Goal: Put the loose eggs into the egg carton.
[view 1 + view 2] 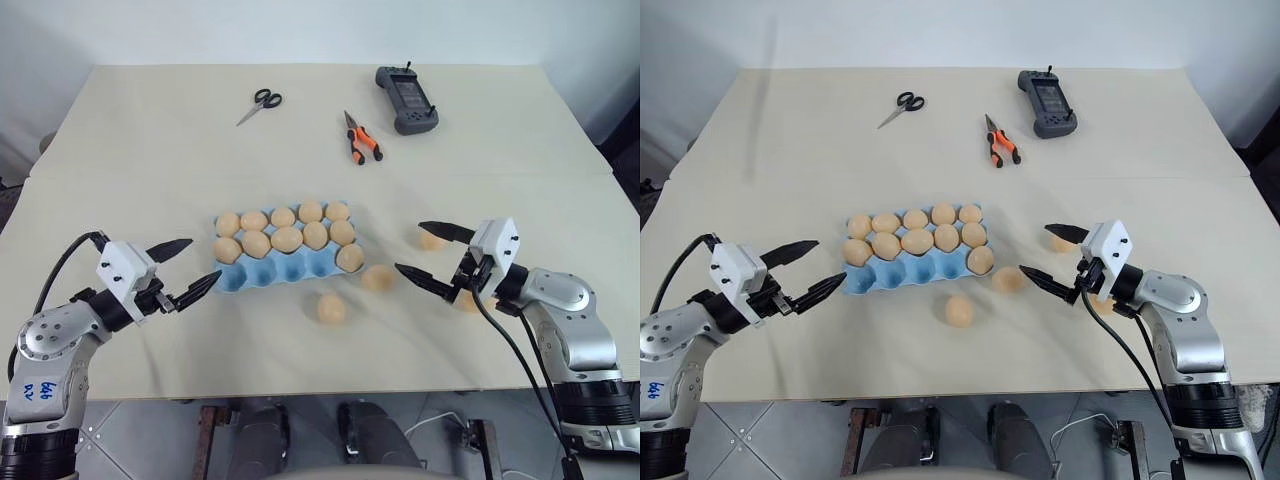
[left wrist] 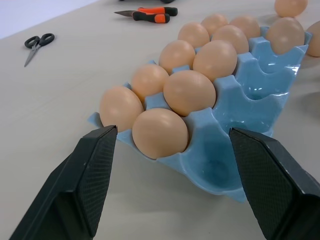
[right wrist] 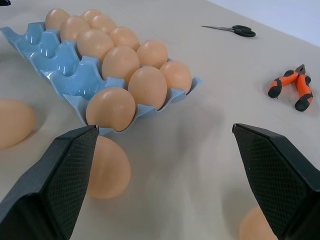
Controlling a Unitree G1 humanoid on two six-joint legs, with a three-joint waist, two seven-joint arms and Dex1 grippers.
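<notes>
The light blue egg carton (image 1: 262,277) lies at the table's middle. Its back and middle rows are full of tan eggs, and the front row holds one egg (image 1: 350,258) at its right end. Several loose eggs lie on the table to the carton's right: one (image 1: 331,308) in front of it, one (image 1: 377,278) by its right corner, one (image 1: 432,240) farther right, and one (image 1: 468,299) partly hidden behind my right gripper. My left gripper (image 1: 201,262) stands open just off the carton's left end, holding nothing. My right gripper (image 1: 410,248) is open and empty among the loose eggs.
At the far side of the table lie black scissors (image 1: 262,102), orange-handled pliers (image 1: 360,140) and a grey handheld controller (image 1: 406,100). Bare tabletop stretches left of the carton and along the front edge.
</notes>
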